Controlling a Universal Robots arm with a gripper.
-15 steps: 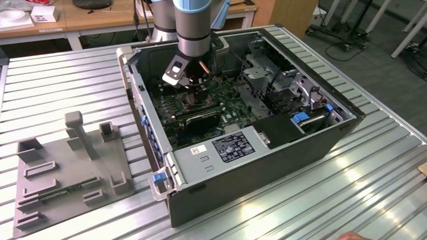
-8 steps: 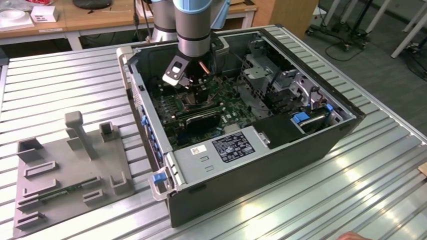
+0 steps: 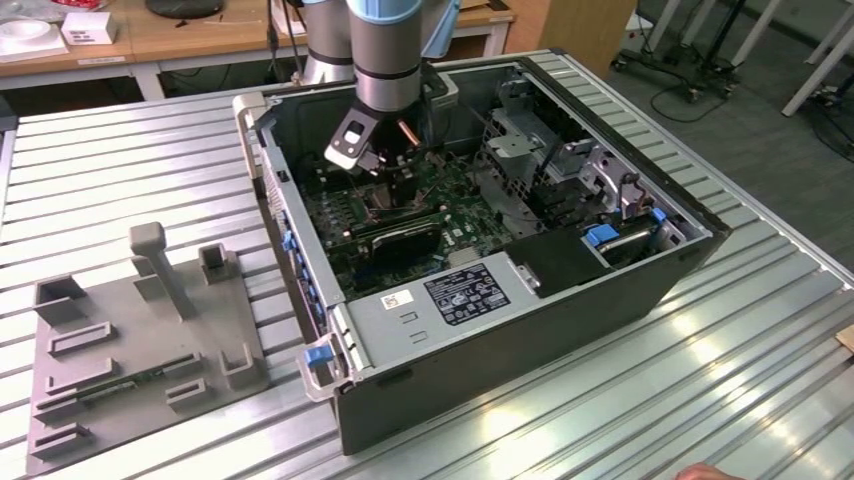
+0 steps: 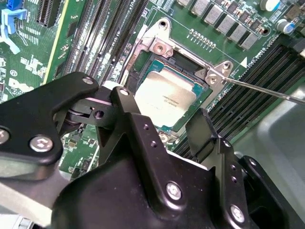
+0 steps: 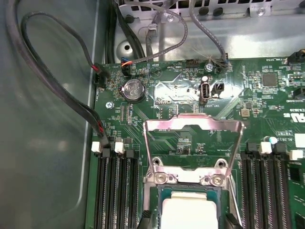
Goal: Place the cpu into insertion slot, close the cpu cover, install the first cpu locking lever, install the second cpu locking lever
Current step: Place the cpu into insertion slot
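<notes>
The pale silvery cpu lies flat in the insertion slot on the green motherboard, and it is also at the edge of the first wrist view. The cpu cover, a silvery frame, stands swung open, with the board showing through its window. A thin metal locking lever sticks out to one side of the socket. My gripper hangs just above the cpu, open, with one black finger on each side of the chip and apart from it. In the exterior view the gripper reaches down into the case.
Long black memory slots flank the socket on both sides. Black cables run along the case floor beside the board. The open computer case rests on a ribbed metal table, and a grey fixture plate lies on the exterior view's left.
</notes>
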